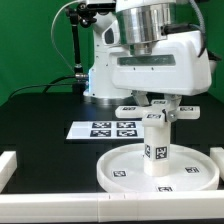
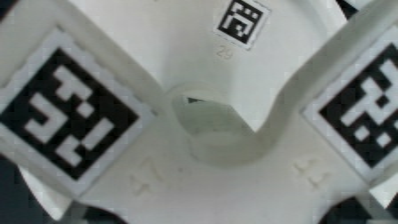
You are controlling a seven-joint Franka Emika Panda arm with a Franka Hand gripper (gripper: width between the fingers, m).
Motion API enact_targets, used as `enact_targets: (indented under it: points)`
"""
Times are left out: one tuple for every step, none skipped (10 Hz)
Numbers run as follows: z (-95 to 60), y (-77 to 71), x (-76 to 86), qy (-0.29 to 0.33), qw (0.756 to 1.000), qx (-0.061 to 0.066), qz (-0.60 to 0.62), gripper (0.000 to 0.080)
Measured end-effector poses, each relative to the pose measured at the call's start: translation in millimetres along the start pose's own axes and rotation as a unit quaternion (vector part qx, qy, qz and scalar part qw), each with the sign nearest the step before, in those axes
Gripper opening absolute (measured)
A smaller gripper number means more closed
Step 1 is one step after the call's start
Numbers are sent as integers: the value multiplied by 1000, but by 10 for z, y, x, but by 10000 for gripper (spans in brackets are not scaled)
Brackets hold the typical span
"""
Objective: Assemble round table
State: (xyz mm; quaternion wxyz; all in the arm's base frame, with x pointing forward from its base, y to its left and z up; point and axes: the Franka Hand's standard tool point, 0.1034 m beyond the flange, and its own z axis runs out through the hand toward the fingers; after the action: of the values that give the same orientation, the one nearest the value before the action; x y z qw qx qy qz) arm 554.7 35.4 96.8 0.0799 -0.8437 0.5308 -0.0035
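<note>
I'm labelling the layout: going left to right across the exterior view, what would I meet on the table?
white edge bar → marker board → upright cylinder leg

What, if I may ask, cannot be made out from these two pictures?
- The tool: in the exterior view one of its fingertips is hidden by the cross-shaped foot, so open or shut is unclear.
- Foot-to-leg joint: in the exterior view it is too small to tell whether the foot is seated on the cylinder leg.
- Leg and round disc: in the wrist view the leg is hidden and the disc partly hidden beneath the foot, which every edge cuts off.
</note>
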Motion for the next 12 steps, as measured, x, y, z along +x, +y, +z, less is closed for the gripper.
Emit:
enact_targets:
  points:
    - [-1, -2, 4, -4, 999, 8, 38, 453]
    - [1, -15, -11, -7, 995, 14, 96, 453]
    - [0, -27, -21, -9, 991, 17, 134, 453]
    - [0, -29, -18, -11, 984, 18, 174, 453]
    - [0, -40, -12, -10, 980, 22, 199, 453]
    - [0, -40, -11, -12, 977, 24, 211, 453]
    - [0, -40, -9, -15, 972, 24, 235, 453]
    - [6, -38, -14, -15, 974, 24, 226, 453]
    - [-3, -35, -27, -18, 976, 21, 214, 589]
    - [-57, -37, -64, -26, 980, 15, 197, 631]
    - [-125, -40, -115, -33, 981, 10, 191, 631]
    - [-209, -54, -154, -38, 981, 11, 187, 646]
